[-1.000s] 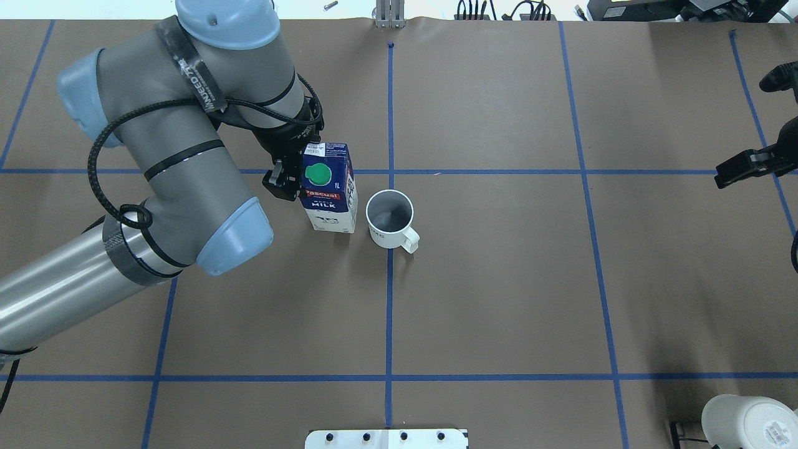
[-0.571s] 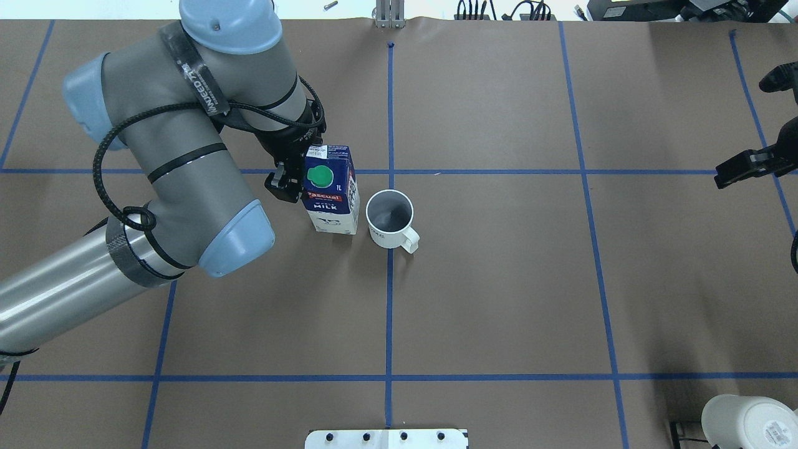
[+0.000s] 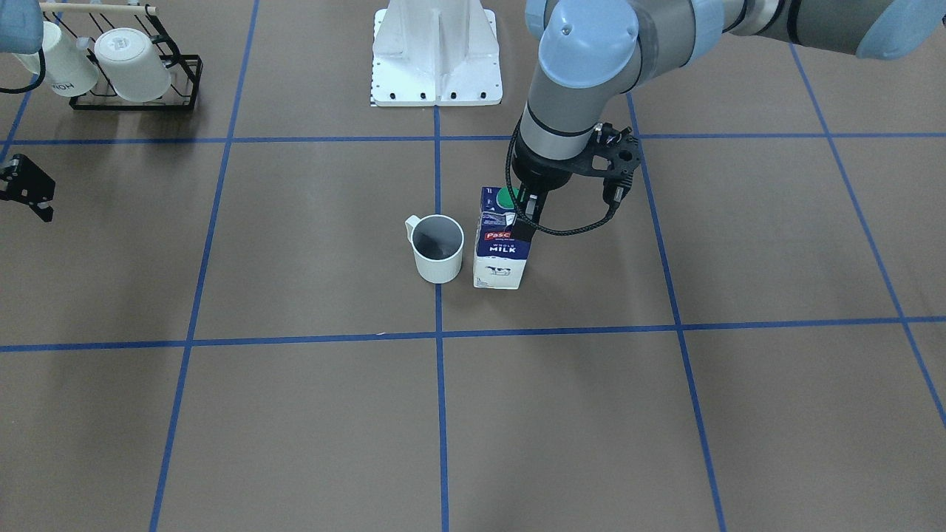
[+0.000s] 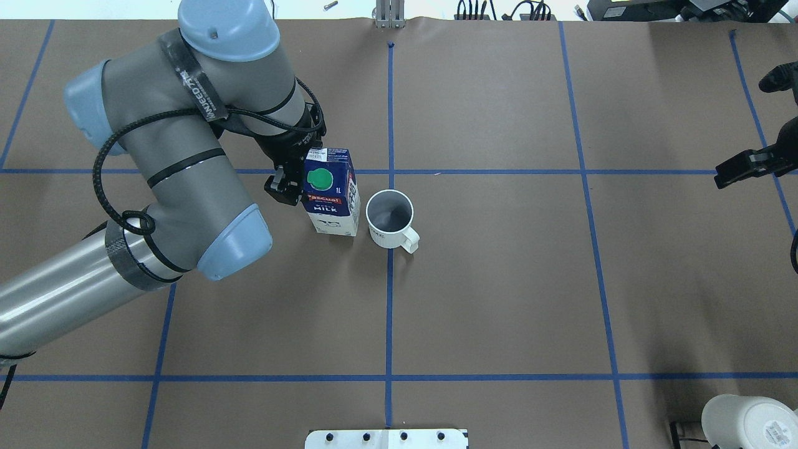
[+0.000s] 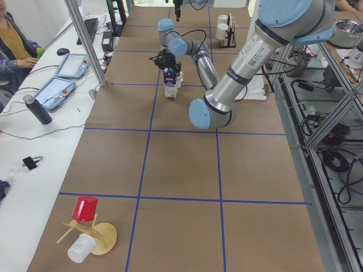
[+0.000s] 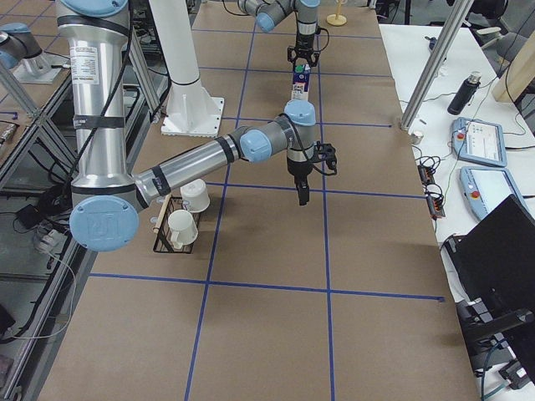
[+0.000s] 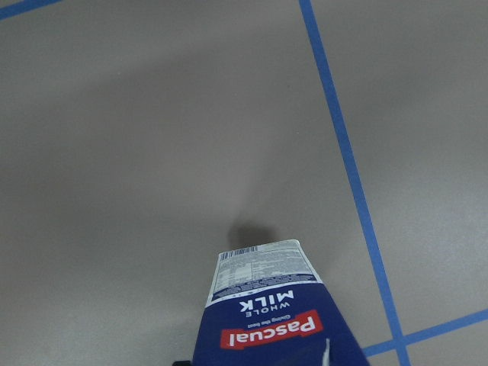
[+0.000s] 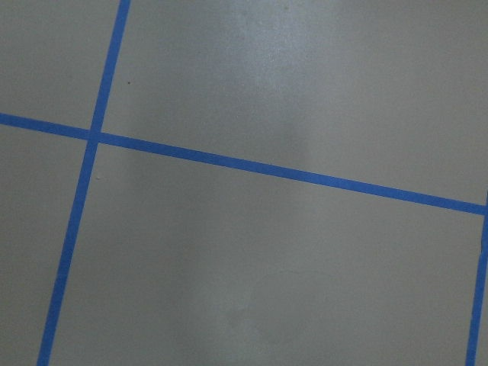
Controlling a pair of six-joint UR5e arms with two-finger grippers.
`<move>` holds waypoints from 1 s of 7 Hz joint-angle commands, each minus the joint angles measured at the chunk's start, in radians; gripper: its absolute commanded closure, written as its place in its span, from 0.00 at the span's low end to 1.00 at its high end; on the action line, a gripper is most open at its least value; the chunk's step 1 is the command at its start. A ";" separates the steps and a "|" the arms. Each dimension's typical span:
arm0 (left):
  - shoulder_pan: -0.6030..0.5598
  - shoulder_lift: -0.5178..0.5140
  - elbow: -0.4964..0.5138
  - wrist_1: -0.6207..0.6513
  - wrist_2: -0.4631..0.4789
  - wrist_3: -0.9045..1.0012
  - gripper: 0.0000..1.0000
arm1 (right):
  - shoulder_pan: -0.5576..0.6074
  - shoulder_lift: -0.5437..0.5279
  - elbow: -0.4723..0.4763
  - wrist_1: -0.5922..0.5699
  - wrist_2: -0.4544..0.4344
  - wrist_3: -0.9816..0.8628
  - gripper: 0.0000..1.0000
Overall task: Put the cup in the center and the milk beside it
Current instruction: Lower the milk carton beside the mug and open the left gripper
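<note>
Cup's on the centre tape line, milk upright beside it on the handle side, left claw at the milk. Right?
Not the handle side. The overhead view shows the milk on the side of the cup opposite its handle. The rest holds: cup on the centre line, milk upright with the left claw at it.

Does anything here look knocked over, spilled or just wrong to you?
Nothing stands out. The cup stands upright on the centre tape line, and the milk carton stands upright close beside it, the left gripper at its top. No spill shows on the table.
</note>
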 commanded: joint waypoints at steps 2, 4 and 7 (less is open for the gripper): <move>-0.001 -0.001 -0.016 0.009 -0.001 0.002 0.02 | 0.000 0.002 0.001 0.000 -0.002 0.000 0.00; -0.001 0.013 -0.044 0.015 0.001 0.001 0.02 | 0.000 0.007 0.001 0.000 -0.002 0.001 0.00; -0.070 0.092 -0.209 0.063 0.010 0.021 0.02 | 0.026 0.013 0.001 0.000 0.001 -0.002 0.00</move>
